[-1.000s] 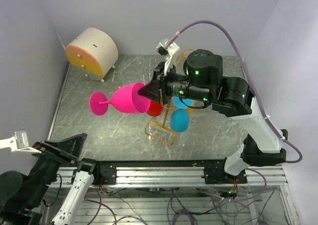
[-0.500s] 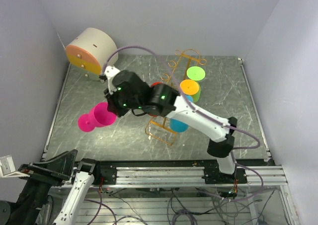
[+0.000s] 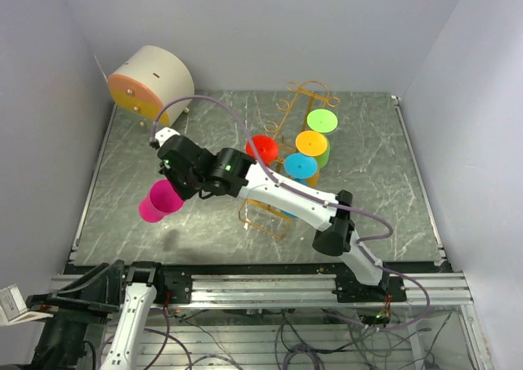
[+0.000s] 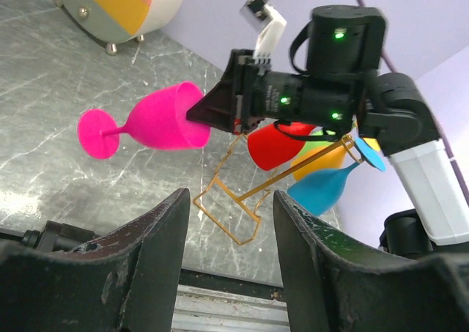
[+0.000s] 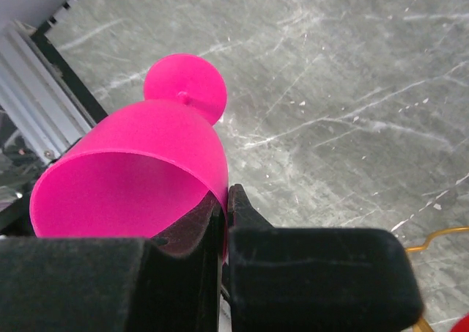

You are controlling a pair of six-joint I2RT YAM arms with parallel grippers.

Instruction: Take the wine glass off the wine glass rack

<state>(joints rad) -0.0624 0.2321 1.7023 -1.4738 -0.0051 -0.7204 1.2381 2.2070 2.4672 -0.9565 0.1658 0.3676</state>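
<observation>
Over the marble tabletop [image 3: 122, 198], the right pincer [image 5: 223, 193] pinches a pink wine glass [image 5: 146, 149] by its rim (left pincer [image 4: 229, 200] spread).

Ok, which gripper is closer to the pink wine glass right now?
Right. The right gripper is shut on the rim of the pink wine glass, holding it in the air. The left gripper is open at the near left, apart from the glass.

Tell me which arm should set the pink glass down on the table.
Right. The right gripper is shut on the rim of the pink glass, holding it above the table; the left gripper is open, empty, at the near edge.
</observation>
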